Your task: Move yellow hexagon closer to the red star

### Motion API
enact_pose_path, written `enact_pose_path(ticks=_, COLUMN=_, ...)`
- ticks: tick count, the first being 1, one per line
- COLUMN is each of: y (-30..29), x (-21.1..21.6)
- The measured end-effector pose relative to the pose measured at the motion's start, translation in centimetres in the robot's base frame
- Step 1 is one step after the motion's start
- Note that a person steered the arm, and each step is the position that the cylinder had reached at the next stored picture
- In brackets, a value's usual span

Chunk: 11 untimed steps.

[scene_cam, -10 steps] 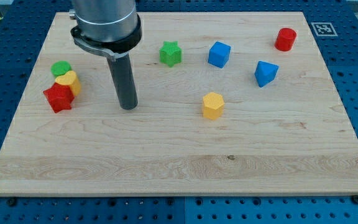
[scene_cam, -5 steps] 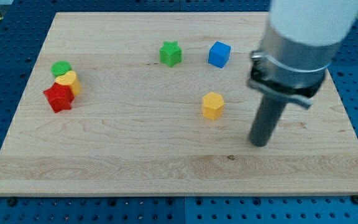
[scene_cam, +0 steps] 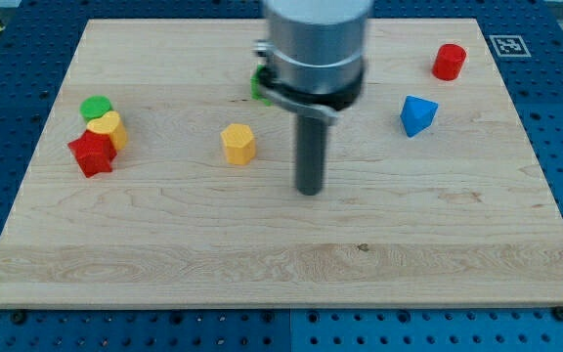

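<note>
Camera view of the wooden bench (scene_cam: 262, 254) with the task part-way through. The yellow hexagon (scene_cam: 238, 143) lies left of the bench's middle, with a stretch of bare wood between it and the red star (scene_cam: 91, 154) at the view's left; judged from this layout, the hexagon is not yet near its goal and needs a further push toward the view's left. My tip (scene_cam: 308, 191) rests on the bench to the view's right of the yellow hexagon and slightly lower, near it but not touching, a side from which a leftward push would be possible once the tip lines up with it. The tool is a plain rod with no jaws, so it neither spreads nor pinches anything.

The red star sits in a tight cluster: a yellow block (scene_cam: 108, 127) touches its upper right, and a green block (scene_cam: 95, 107) lies just above that; their shapes are hard to make out. The arm's body hides most of a green block (scene_cam: 257, 86) near the view's top, probably star-shaped, and may cover more behind it. A blue block (scene_cam: 417, 114) and a red cylinder (scene_cam: 448, 61) stand well apart at the view's right.
</note>
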State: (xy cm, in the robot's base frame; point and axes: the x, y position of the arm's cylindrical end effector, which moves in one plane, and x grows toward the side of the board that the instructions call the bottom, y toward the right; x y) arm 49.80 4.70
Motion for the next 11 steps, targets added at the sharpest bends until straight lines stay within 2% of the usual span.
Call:
enact_pose_path(ticks=1, y=-0.1, x=-1.8)
enact_pose_path(ticks=3, y=-9.2, x=-3.2)
enact_pose_path(ticks=5, y=-9.3, x=-5.9)
enact_pose_path(ticks=7, y=-9.3, x=-11.5)
enact_pose_path(ticks=8, y=-10.9, x=-11.3)
enact_pose_path(ticks=10, y=-14.9, x=-8.2)
enact_pose_path(ticks=11, y=-11.9, x=-8.3)
